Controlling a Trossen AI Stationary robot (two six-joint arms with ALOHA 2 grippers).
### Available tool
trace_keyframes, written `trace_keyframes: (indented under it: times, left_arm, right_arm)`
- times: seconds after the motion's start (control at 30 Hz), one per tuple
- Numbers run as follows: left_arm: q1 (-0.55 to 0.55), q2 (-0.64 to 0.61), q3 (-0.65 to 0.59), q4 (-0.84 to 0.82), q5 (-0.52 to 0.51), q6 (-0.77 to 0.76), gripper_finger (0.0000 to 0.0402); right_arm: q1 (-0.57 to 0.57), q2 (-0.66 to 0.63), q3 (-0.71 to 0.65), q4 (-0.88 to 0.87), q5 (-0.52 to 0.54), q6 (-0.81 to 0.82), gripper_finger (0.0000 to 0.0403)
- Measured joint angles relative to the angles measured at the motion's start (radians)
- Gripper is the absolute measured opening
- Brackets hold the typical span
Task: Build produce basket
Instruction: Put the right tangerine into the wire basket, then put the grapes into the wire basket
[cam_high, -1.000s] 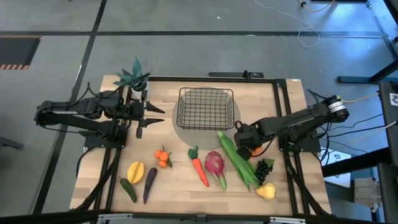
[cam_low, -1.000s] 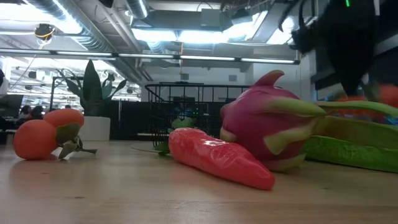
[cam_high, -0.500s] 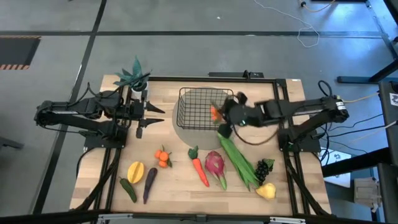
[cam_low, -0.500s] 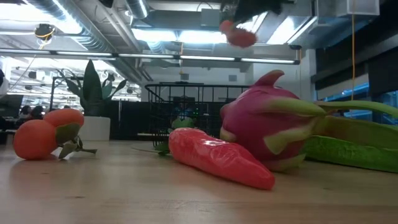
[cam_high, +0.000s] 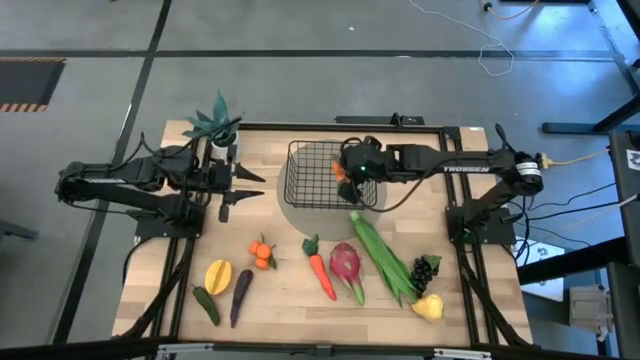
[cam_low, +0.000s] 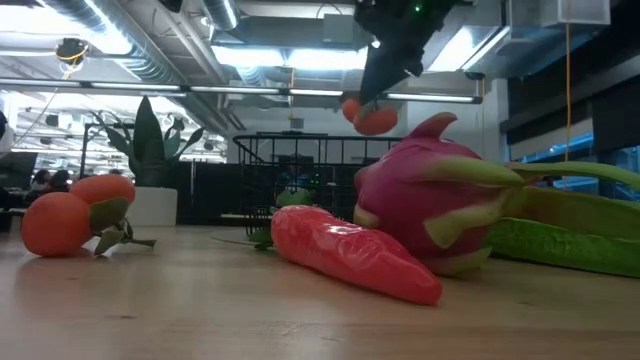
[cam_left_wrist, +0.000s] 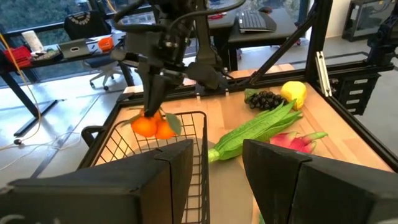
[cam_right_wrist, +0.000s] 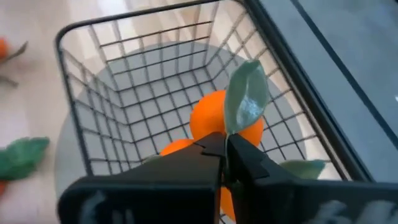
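A leafy orange fruit bunch, clamped by the right gripper, had been carried over the black wire-mesh basket, ready for release.

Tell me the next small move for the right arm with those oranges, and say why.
Probably lower a little, then let go. The right gripper hangs over the basket, shut on the leaf of the oranges, which dangle above the wire floor, not yet resting on it. The left gripper waits open beside the basket.
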Motion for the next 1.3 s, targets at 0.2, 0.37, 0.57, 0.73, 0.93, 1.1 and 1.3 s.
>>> trace_keyframes:
  times: [0.2,0.37,0.57,0.73,0.93,1.1,1.3]
  left_arm:
    - [0.000,0.000,0.000,-0.002,0.000,0.000,0.0131]
    - [0.000,0.000,0.000,-0.002,0.000,-0.001,0.0131]
    - [0.000,0.000,0.000,-0.004,0.000,-0.003,0.0131]
    - [0.000,0.000,0.000,-0.011,0.000,-0.003,0.0131]
    - [0.000,0.000,0.000,-0.010,0.000,-0.003,0.0131]
    - [0.000,0.000,0.000,-0.010,0.000,-0.002,0.0131]
    - [0.000,0.000,0.000,-0.010,0.000,-0.002,0.0131]
  right_arm:
    - [0.000,0.000,0.000,0.004,-0.014,0.001,0.0082]
    - [0.000,-0.004,0.000,0.005,-0.013,0.033,0.0137]
    - [0.017,-0.040,0.000,-0.027,-0.288,0.195,0.0157]
    - [0.099,-0.041,0.000,-0.094,-0.602,0.299,0.0158]
    - [0.261,-0.038,0.000,-0.394,-0.676,0.427,0.0158]
    - [0.409,-0.038,0.000,-0.662,-0.668,0.731,0.0158]
    - [0.630,-0.038,0.000,-0.734,-0.555,1.072,0.0158]
